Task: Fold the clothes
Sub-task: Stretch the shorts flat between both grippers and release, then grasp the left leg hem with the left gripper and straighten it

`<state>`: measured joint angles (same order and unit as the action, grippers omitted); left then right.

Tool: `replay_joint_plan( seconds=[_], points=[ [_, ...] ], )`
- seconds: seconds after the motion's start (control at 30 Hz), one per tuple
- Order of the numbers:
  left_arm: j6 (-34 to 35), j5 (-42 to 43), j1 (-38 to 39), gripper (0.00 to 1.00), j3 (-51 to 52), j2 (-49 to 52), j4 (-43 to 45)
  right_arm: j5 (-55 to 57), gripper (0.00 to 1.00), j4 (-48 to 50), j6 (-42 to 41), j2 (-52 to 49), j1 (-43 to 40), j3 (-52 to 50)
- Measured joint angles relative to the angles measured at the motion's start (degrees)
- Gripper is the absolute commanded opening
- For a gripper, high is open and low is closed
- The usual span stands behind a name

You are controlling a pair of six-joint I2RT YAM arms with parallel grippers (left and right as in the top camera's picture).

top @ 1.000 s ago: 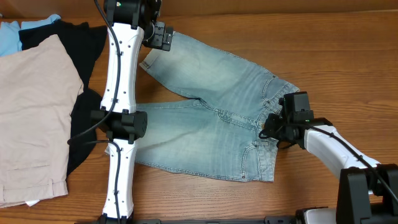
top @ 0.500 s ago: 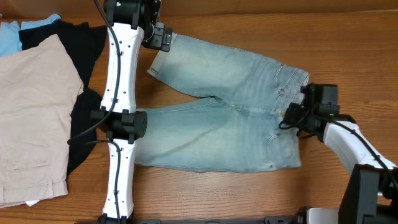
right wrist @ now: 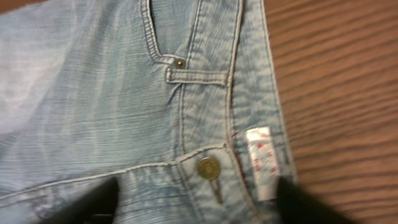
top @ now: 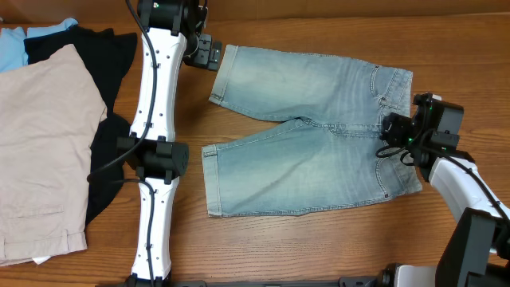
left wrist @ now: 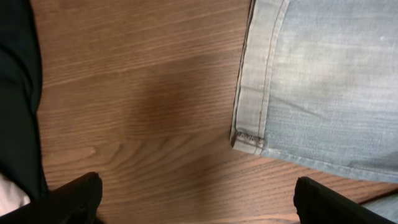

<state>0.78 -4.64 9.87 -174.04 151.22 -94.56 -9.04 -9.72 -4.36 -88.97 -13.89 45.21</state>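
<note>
The clothes, light blue denim shorts [top: 319, 135], lie spread flat on the wooden table with the waistband to the right and both legs pointing left. My right gripper [top: 390, 131] hovers over the waistband. In the right wrist view it [right wrist: 199, 205] is open, with the brass button [right wrist: 209, 168] and white label [right wrist: 261, 163] between its blurred fingers. My left gripper [top: 203, 50] is at the back, just left of the far leg's hem [left wrist: 252, 93]. It [left wrist: 199, 205] is open over bare wood and holds nothing.
Larger beige shorts [top: 40, 151] lie on a black garment [top: 107, 131] at the left, with a light blue cloth [top: 14, 44] behind them. The black garment's edge [left wrist: 15, 93] shows beside my left gripper. My left arm [top: 151, 159] stretches over the table left of the shorts.
My right gripper pulled the waistband to the right, drawing the shorts out flat, then opened and let go. The left arm has stayed in place.
</note>
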Motion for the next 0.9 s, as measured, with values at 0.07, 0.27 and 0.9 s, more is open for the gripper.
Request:
replay_joint_plan(
  seconds=[0.07, 0.27, 0.9],
  points=[
    [0.02, -0.04, -0.11, 1.00, -0.52, -0.02, -0.09, -1.92, 1.00, -3.63, -2.29, 0.50, 0.00, 1.20],
    [2.36, 0.11, -0.33, 1.00, -3.08, -2.54, -2.10, -5.07, 1.00, -22.71, -6.64, 8.13, 0.04, 12.26],
    [9.73, 11.47, 0.28, 1.00, 11.98, -27.67, -2.12, 5.97, 1.00, -70.99, -20.92, 29.07, 0.04, 30.80]
  ],
)
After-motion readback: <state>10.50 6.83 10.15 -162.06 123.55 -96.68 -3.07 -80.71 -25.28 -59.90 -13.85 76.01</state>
